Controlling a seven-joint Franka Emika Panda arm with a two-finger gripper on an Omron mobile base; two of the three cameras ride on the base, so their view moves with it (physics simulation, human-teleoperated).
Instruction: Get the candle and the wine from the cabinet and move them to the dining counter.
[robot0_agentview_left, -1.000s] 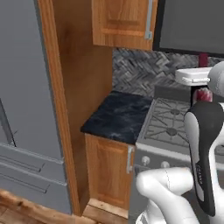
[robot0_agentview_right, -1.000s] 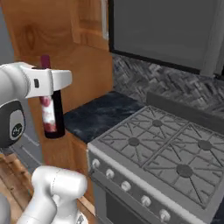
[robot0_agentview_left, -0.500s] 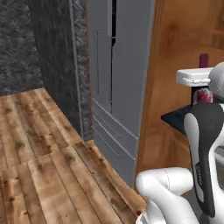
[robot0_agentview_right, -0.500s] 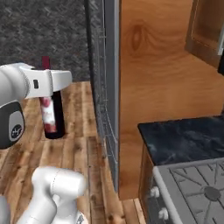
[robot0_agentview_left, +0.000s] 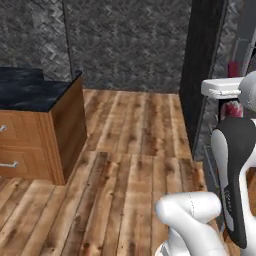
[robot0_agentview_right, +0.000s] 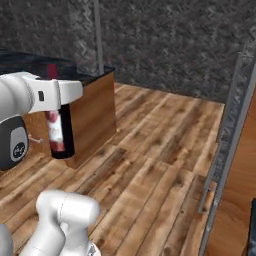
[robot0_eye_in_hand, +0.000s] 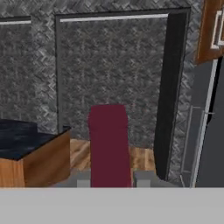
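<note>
The wine (robot0_agentview_right: 56, 134), a dark bottle with a red-pink label, hangs upright above the floor with my gripper (robot0_agentview_right: 56, 100) shut on its neck. In the left base view the wine (robot0_agentview_left: 231, 108) peeks out behind my forearm, under the gripper (robot0_agentview_left: 227, 90). The hand view looks down the dark red neck top (robot0_eye_in_hand: 108, 144), which stands between the fingertips (robot0_eye_in_hand: 83, 180). A black stone-topped wooden counter (robot0_agentview_right: 95, 100) stands just behind the bottle; I cannot tell whether it is the dining counter. A corner of the orange-brown cabinet (robot0_eye_in_hand: 209, 30) shows. The candle is out of view.
The same black-topped counter (robot0_agentview_left: 30, 92) with drawer handles stands at the left. Wooden floor (robot0_agentview_left: 135, 150) stretches to a dark patterned wall (robot0_agentview_right: 165, 45). A grey fridge door (robot0_agentview_right: 225, 145) and a dark side panel (robot0_agentview_left: 200, 75) stand on the right.
The whole picture has swung: the base has turned away from the stove and fridge toward the floor and counter. The bottle stays in the gripper the same way.
</note>
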